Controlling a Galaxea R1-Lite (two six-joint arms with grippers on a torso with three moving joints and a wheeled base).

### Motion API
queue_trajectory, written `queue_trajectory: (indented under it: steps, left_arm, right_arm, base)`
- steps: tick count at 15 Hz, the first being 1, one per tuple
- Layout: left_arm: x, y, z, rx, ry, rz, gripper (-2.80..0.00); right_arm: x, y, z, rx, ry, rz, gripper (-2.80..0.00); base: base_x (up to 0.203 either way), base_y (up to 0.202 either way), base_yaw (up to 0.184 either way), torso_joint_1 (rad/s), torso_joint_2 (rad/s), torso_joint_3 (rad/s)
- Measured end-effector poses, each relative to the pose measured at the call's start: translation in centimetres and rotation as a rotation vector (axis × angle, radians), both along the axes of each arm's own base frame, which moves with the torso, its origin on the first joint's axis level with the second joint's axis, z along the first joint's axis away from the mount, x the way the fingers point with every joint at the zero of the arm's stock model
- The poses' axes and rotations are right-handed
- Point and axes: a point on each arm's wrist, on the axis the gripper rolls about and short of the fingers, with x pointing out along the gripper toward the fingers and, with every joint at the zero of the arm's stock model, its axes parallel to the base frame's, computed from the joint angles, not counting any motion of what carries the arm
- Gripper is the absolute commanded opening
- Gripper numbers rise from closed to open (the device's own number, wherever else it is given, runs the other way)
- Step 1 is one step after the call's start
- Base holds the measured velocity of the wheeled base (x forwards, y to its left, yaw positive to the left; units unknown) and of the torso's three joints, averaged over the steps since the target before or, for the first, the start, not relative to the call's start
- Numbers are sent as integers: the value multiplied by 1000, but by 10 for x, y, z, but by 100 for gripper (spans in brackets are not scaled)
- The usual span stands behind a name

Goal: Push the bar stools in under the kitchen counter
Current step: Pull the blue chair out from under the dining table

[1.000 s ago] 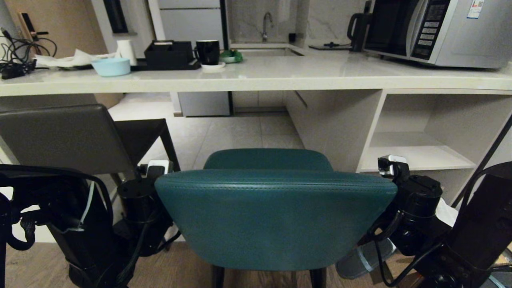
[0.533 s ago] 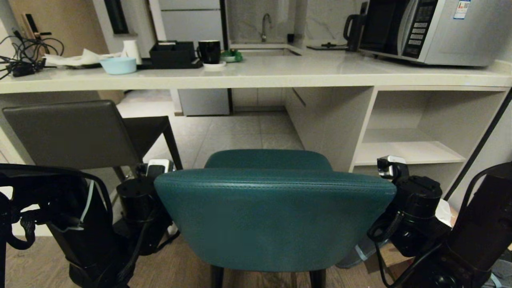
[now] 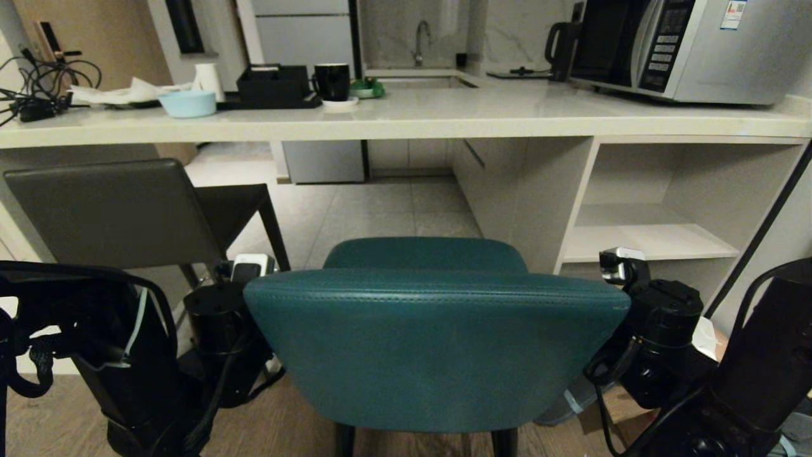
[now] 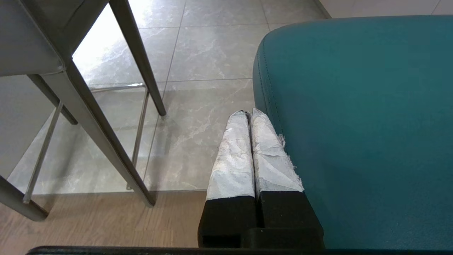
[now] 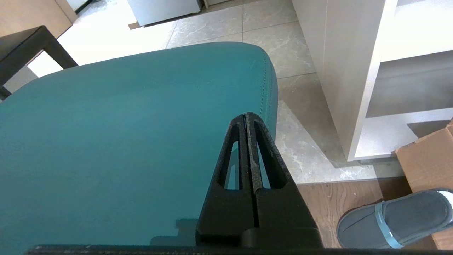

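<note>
The teal bar stool (image 3: 438, 343) stands right in front of me, its curved back toward me and its seat (image 3: 425, 252) short of the kitchen counter (image 3: 406, 120). A dark grey, square-backed bar stool (image 3: 114, 212) is at the left, its seat partly under the counter edge. My left gripper (image 4: 247, 113) is shut, its taped fingers lying along the teal stool's (image 4: 354, 124) left side. The right gripper (image 5: 246, 115) is shut too and rests by the right edge of the same stool (image 5: 124, 134). From the head, both sets of fingertips are hidden behind the stool's back.
On the counter are a microwave (image 3: 691, 44), a kettle (image 3: 561, 41), a black mug (image 3: 331, 81), a blue bowl (image 3: 187, 103) and cables (image 3: 38, 89). White shelving (image 3: 653, 241) fills the right underside. A grey slipper (image 5: 393, 221) and a cardboard box (image 5: 428, 159) lie on the floor at the right.
The whole head view shifted slightly in the first half second: counter and shelving slid a little toward the middle. The teal stool and both arms kept their place in the picture. Grippers stayed shut.
</note>
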Motion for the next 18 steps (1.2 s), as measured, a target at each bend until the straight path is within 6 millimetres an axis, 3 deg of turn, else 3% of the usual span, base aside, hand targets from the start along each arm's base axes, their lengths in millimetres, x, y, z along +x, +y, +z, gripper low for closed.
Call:
queue_trajectory:
  steps: [2, 5, 9, 12, 15, 18]
  left_arm:
    - [1, 3, 1, 0, 0, 10, -280]
    - [10, 27, 11, -19, -38, 80, -280]
    - [9, 44, 14, -23, -36, 132, -280]
    - [-9, 46, 11, -9, 5, 112, -280]
    - [-34, 34, 13, -4, 34, 41, -280]
    - [-33, 28, 21, -14, 0, 19, -280]
  right_arm:
    - [9, -14, 5, 3, -24, -42, -280]
    - [24, -58, 18, 4, -76, -188, -280]
    - [16, -70, 25, 1, -82, -225, -280]
    - [0, -71, 28, -17, -70, -206, -280]
    - [-26, -71, 27, -36, -39, -178, -280]
    - [-54, -67, 27, -90, -18, -116, -280]
  base:
    - [0, 0, 0, 0, 0, 0]
    - [0, 0, 0, 0, 0, 0]
    - [0, 0, 0, 0, 0, 0]
    - [0, 0, 0, 0, 0, 0]
    - [0, 0, 0, 0, 0, 0]
    - [0, 0, 0, 0, 0, 0]
